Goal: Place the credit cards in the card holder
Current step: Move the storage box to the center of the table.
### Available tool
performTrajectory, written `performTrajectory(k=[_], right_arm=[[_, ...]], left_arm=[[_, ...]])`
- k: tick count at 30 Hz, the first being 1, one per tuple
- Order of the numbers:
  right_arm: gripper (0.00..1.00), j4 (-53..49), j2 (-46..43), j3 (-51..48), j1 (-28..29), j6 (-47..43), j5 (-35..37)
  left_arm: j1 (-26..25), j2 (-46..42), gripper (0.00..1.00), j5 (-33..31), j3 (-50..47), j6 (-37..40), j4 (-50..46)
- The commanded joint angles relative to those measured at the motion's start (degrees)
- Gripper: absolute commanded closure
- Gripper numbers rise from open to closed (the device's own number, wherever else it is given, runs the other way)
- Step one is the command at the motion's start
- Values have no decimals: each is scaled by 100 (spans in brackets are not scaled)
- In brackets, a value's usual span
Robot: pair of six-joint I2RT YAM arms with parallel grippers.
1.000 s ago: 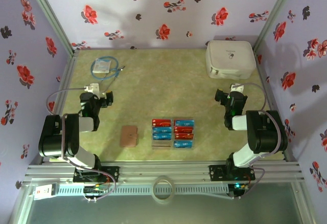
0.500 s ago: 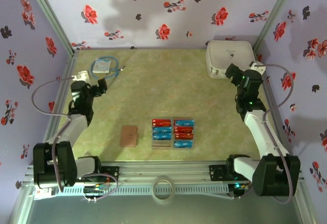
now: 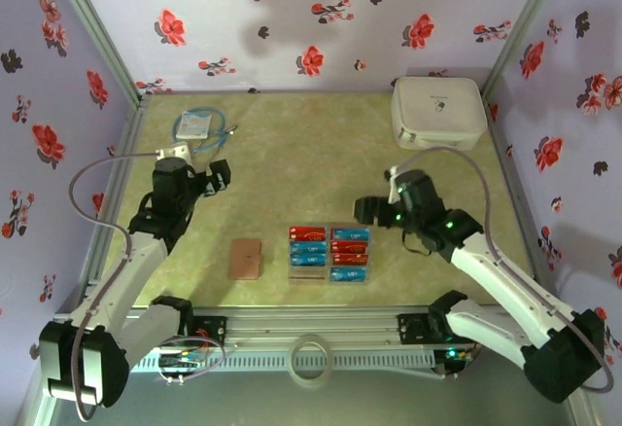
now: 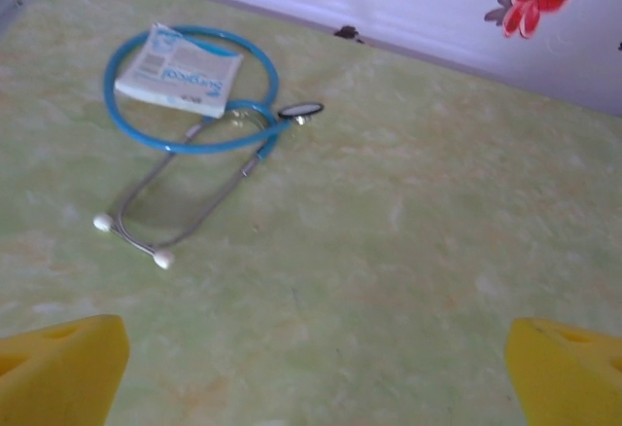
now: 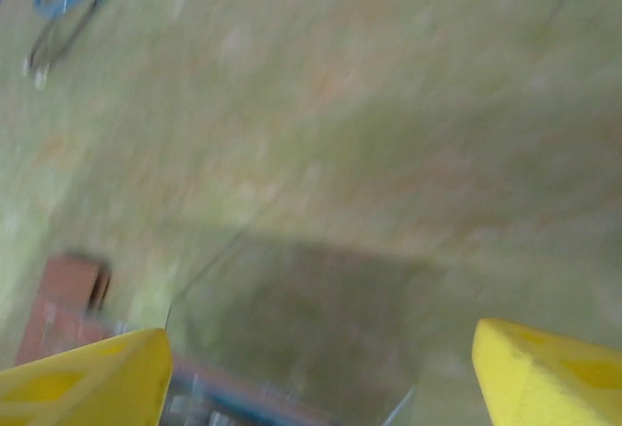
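Note:
Red and blue credit cards [image 3: 328, 254] lie in two columns in a clear tray at the table's front centre. To their left the tan card holder [image 3: 246, 258] lies flat and closed. My right gripper [image 3: 367, 210] hovers open just behind the tray's right column, touching nothing. In the blurred right wrist view its yellow fingertips [image 5: 83, 387] stand wide apart over the tray's clear rim [image 5: 292, 251], with a blue card edge [image 5: 243, 405] below and a brown patch, probably the card holder [image 5: 63, 309], at the left. My left gripper [image 3: 216, 175] is open over bare table at the left.
A big white zip case [image 3: 437, 112] sits at the back right. A blue stethoscope with a surgical packet [image 3: 199, 124] on it lies at the back left and, in the left wrist view, the packet [image 4: 180, 71] is ahead of my open left gripper [image 4: 316, 387]. Bare mat lies between the tray and the back wall.
My right arm has swung from beside the white case forward and left, to just behind the card tray. My left gripper has moved right and a little nearer.

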Motion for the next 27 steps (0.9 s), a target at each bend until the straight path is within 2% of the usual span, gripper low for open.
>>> performTrajectory(k=[1,6,12,18,27], right_arm=[[22,-473,-103,-259,726,550,103],[25,-544,37,-362,1875,879,512],[27,-757,322,-256,2756,1131,686],[31,-282,733,-407,3454,1641,697],[31,479,1616,-383,4260,2154,776]], left_arm=[[-155,-19,0,-86,-53,-313,-318],[-312,265,0,-95,108,-382,-336],[-427,530,0,-139,289,-282,-414],[-450,662,0,-165,301,-285,-337],[-475,860,0,-174,397,-294,-292]])
